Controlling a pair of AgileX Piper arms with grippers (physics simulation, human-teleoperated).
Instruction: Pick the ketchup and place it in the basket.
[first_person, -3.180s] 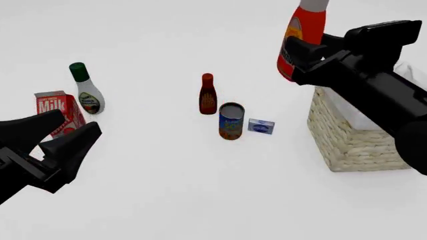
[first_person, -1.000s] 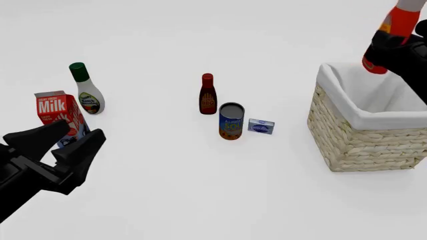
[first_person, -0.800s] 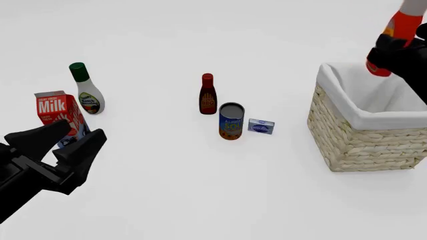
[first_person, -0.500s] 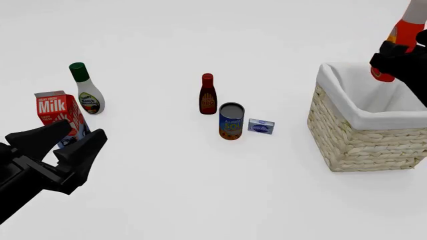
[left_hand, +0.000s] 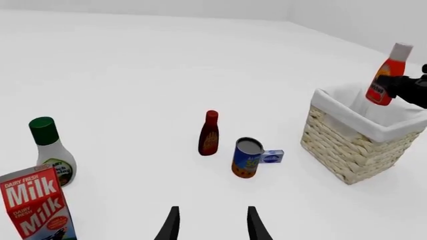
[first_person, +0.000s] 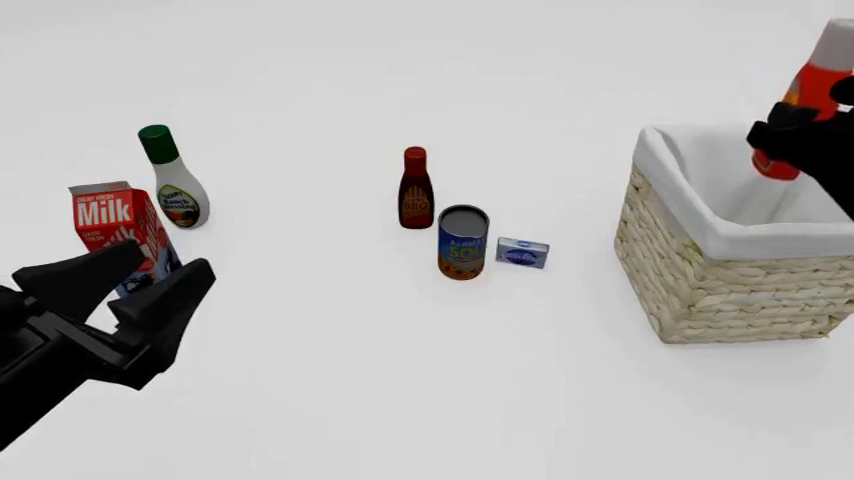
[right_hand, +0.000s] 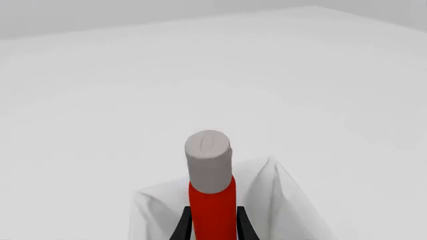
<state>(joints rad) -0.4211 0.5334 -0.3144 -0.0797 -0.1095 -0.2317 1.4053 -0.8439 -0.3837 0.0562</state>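
Observation:
The ketchup (first_person: 809, 95), a bright red bottle with a white cap, hangs tilted over the far right part of the basket (first_person: 694, 270), its base just above the white lining. My right gripper (first_person: 798, 135) is shut on its lower body. The left wrist view shows the ketchup (left_hand: 387, 80) over the basket (left_hand: 347, 150) with the right gripper (left_hand: 400, 86) clamped on it. In the right wrist view the ketchup (right_hand: 211, 200) stands between the fingers, the basket lining (right_hand: 280, 200) below. My left gripper (first_person: 140, 290) is open near the milk carton; its fingertips (left_hand: 170, 227) hold nothing.
A milk carton (first_person: 114, 225) and a white bottle with a green cap (first_person: 171, 180) stand at the left. A dark red BBQ bottle (first_person: 415, 190), a can (first_person: 462, 242) and a small blue box (first_person: 522, 252) sit mid-table.
My right gripper has carried the ketchup rightward and lower, from beside the basket's near-left side to over its far right part. The left arm has barely moved.

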